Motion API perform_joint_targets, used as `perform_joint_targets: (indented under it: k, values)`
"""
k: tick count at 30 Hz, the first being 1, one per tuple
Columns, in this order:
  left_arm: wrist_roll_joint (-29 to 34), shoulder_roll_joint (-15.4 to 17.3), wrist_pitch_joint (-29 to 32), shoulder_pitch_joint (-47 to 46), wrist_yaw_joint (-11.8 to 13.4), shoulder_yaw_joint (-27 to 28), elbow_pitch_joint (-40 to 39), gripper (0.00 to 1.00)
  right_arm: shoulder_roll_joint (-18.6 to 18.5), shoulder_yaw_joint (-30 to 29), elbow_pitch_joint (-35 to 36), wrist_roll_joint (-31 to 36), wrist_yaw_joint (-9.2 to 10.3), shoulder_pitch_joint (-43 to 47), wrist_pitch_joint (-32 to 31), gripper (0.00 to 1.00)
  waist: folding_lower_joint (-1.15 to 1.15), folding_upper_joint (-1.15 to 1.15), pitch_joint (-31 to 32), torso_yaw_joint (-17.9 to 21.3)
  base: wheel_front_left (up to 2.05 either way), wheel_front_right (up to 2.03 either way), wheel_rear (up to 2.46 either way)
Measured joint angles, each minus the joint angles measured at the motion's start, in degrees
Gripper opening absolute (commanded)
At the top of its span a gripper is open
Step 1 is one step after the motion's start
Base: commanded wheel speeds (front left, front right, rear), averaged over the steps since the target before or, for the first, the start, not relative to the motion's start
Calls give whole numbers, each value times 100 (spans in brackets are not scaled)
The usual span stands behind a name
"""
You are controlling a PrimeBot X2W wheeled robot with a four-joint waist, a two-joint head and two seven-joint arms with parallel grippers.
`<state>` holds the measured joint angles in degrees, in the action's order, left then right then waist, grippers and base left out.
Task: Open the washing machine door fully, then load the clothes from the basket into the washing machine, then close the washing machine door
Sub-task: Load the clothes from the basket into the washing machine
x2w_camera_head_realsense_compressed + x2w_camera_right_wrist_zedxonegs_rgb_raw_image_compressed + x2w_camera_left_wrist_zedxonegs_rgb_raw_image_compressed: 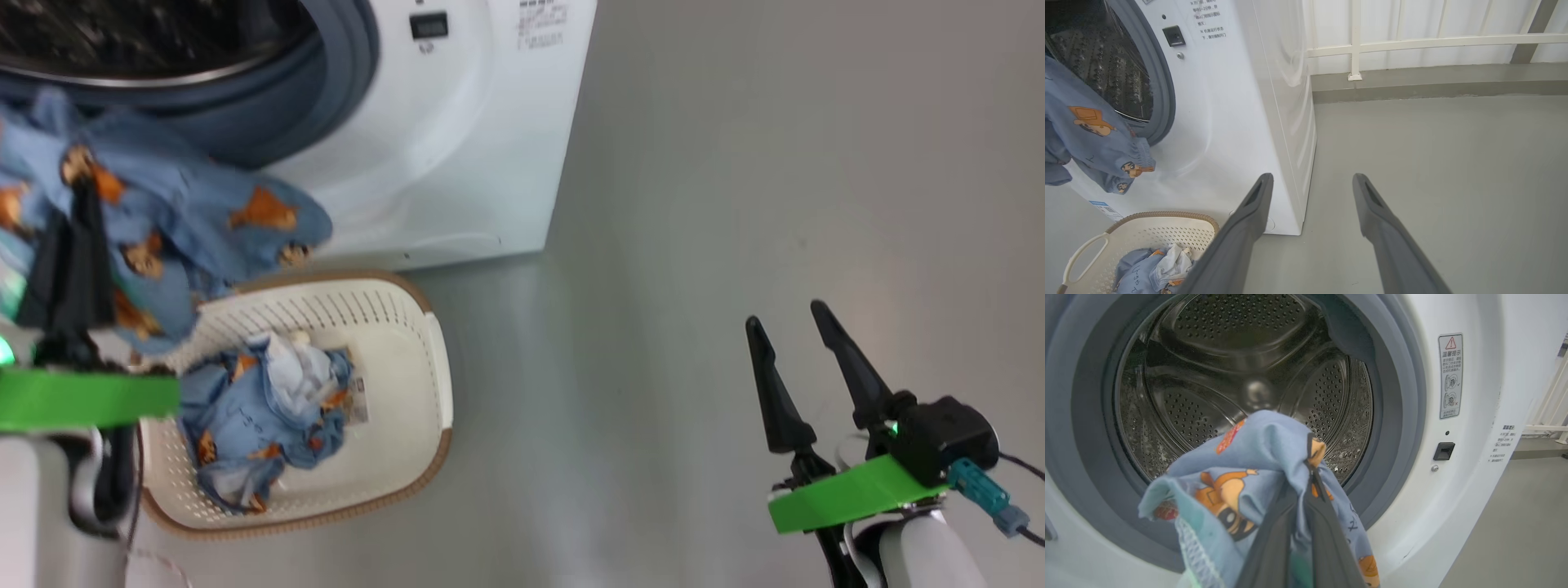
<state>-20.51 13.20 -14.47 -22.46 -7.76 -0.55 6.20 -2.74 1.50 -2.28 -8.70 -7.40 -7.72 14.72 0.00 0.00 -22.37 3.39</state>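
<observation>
My left gripper (82, 196) is shut on a light blue bear-print garment (180, 212), held up in front of the washing machine (457, 147). In the left wrist view the garment (1257, 465) drapes over the closed gripper (1310, 469) just before the grey-blue gasket (1396, 416) and the bare steel drum (1241, 375). More of the clothes (261, 408) lie in the cream basket (408, 343) on the floor below the opening. My right gripper (788, 314) stands open and empty over the floor, right of the machine. The door is out of view.
Grey floor (735, 204) stretches to the right of the machine. A white railing (1412, 41) and a low kerb run along the back wall. The basket (1147, 232) sits right against the machine's front, near its blue label sticker (1104, 208).
</observation>
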Motion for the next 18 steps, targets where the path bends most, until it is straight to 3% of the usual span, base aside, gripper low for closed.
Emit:
perform_joint_targets:
  k: [10,18]
  values:
    - [-177,296,-7,-1412,0,-243,567,0,-4,168,74,-11,0,-383,0,100,0,0,-854,97,0,0,0]
    - [-403,584,-26,-2647,0,-578,1760,0,-9,286,109,-55,0,-531,1,100,0,0,-1350,232,0,0,0]
